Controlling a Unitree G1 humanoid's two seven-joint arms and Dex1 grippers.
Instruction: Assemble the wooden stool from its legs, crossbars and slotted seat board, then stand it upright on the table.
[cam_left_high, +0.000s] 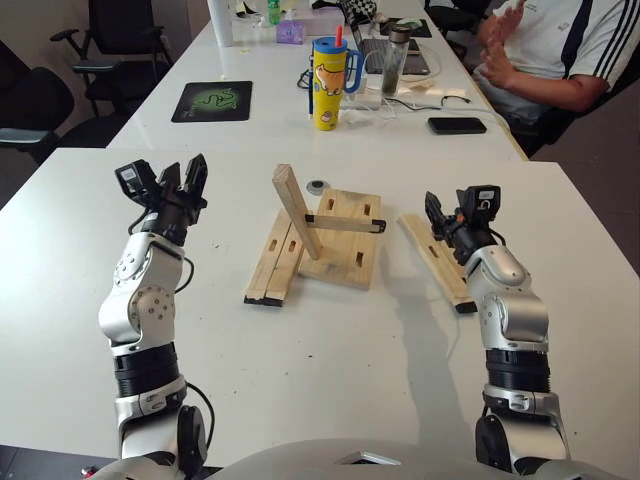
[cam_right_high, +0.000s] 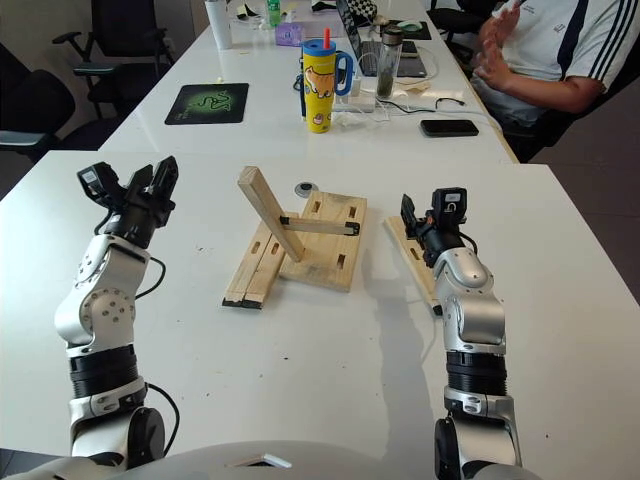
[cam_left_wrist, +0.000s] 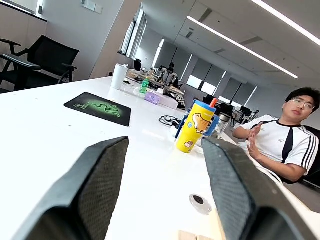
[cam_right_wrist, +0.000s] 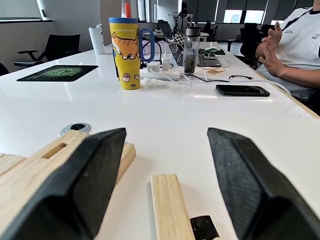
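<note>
Right gripper (cam_left_high: 436, 216) sits low over the far end of a loose wooden leg (cam_left_high: 428, 248) that lies flat on the table (cam_left_high: 300, 380), fingers about half open, nothing held. Slotted seat board (cam_left_high: 350, 248) lies flat mid-table, a tilted leg (cam_left_high: 297, 208) rising from it with a crossbar (cam_left_high: 345, 224) joined on, and two planks (cam_left_high: 270, 262) flat against its left edge. Left gripper (cam_left_high: 183, 176) is up well to the left, also about half open and empty; a yellow mug (cam_left_high: 328, 85) stands beyond.
</note>
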